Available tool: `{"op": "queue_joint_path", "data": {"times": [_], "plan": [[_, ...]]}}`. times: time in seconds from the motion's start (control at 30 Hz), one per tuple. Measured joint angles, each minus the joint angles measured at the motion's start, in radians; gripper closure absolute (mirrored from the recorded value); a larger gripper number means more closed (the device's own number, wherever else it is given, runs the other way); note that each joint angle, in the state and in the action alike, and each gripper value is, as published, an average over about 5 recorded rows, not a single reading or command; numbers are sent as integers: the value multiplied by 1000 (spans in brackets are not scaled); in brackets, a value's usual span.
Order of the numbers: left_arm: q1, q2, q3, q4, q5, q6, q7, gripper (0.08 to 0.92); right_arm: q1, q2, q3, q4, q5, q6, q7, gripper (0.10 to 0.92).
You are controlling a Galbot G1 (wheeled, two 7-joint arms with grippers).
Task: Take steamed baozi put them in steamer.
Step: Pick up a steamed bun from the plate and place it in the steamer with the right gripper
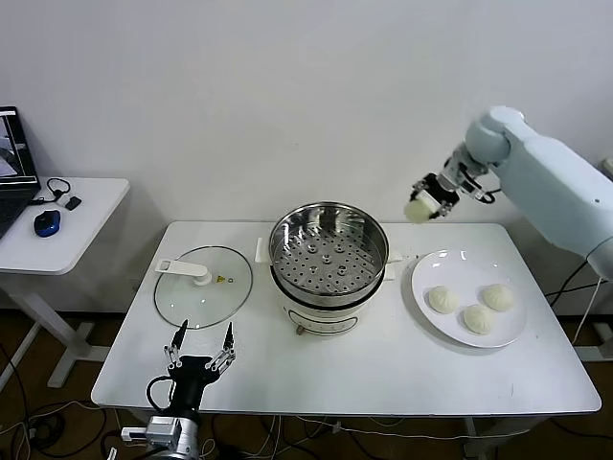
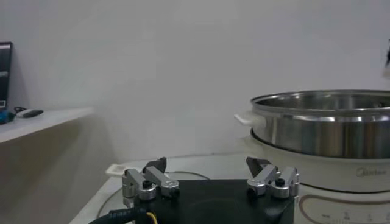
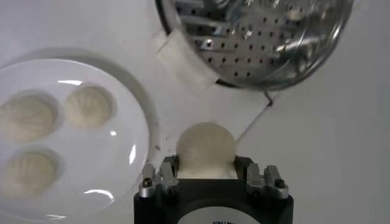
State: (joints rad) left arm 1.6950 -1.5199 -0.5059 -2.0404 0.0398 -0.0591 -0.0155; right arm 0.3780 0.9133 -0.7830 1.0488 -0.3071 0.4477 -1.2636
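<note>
You see one small, domed cream-white baozi bun [image 1: 419, 209] in the air right of the round shiny steel steamer basket [image 1: 329, 251], whose perforated floor lies bare; three more buns [image 1: 470, 309] sit together on the table's right.

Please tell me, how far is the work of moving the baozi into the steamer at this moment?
Nothing is delivered yet: the steamer basket holds no bun. In hand: the right gripper is shut on one baozi, raised in the air between plate and steamer. Left: placing this bun, then the three baozi on the white plate. The left gripper waits open near the glass lid.
</note>
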Motion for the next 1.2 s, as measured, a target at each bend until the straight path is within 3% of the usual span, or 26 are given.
{"op": "queue_joint_path", "data": {"times": [0.43,0.8,1.2], "plan": [[1,0,-4,-15,0,-2,-5,177,59,197,-121,-29,15,40,-1,417],[-4,1,-14,-26,-2,3,-6,177,9,377,-103,-176,-94,106,8,415],[-7,1,-5,-23,-2,7,-6,177,-58,461,-30,-301,-224,154,21,414]]}}
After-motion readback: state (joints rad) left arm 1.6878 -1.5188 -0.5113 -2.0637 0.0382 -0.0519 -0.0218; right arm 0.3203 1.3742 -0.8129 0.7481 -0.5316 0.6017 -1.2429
